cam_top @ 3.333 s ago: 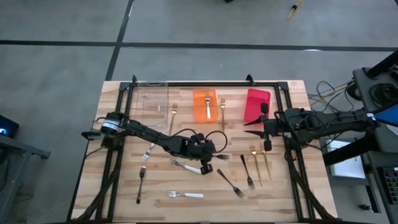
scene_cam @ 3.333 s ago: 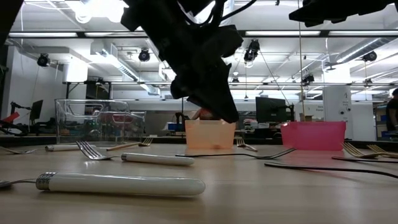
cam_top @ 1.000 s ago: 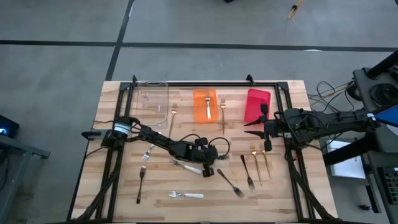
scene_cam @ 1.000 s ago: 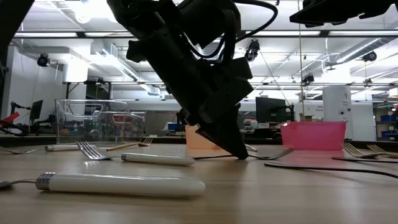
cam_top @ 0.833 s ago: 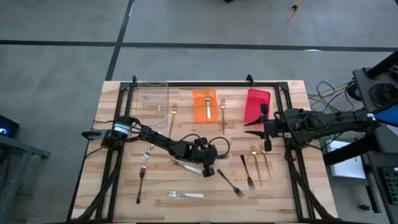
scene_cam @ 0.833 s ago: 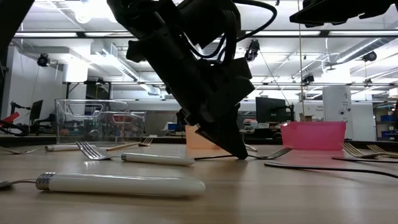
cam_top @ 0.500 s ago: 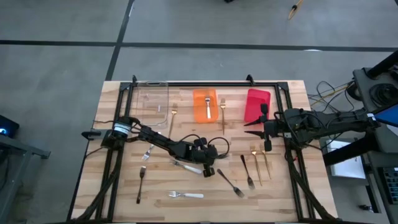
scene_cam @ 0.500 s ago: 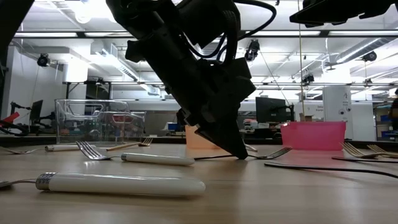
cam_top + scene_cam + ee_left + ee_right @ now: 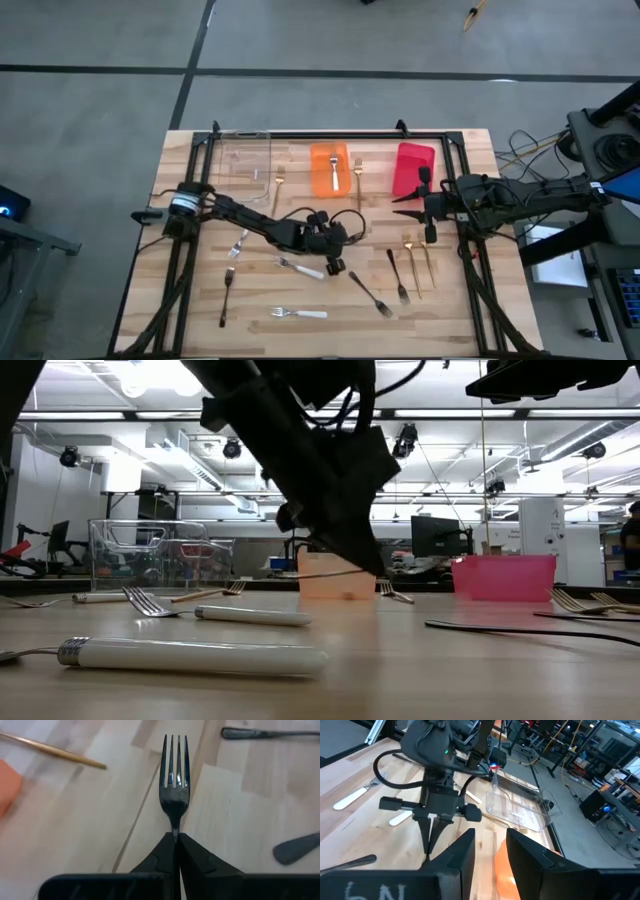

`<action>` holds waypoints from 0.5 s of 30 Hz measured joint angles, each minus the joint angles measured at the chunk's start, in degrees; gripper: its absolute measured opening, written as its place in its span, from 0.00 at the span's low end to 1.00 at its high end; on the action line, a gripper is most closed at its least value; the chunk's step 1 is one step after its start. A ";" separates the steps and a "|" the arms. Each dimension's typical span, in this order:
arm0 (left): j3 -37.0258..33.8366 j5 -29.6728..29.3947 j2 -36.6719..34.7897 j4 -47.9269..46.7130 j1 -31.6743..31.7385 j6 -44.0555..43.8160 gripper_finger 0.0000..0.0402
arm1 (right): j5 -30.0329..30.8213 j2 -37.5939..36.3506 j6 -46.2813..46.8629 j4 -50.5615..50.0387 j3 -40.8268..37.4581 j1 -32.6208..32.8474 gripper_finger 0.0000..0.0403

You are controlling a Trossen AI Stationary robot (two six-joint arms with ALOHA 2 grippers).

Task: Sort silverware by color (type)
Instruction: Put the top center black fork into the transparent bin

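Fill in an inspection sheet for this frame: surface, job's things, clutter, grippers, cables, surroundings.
Surface: light wooden plank table with a black frame.
Job's things: slim dark metal fork held off the table; other dark forks, gold forks and white-handled silver forks lie scattered on the wood; one white-handled silver fork lies in the orange bin.
Clutter: clear rectangular bin, orange rectangular bin, red rectangular bin along the far side.
Grippers: left gripper shut on the dark fork's handle at mid-table; right gripper open, holding nothing, by the red bin.
Cables: black cable loops on the left arm; loose cables off the table's right side.
Surroundings: grey floor; a workshop behind.
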 joint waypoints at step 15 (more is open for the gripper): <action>0.15 -14.15 -16.12 -16.93 2.13 -5.09 0.00 | 0.02 -0.04 0.30 -0.03 0.00 0.00 0.25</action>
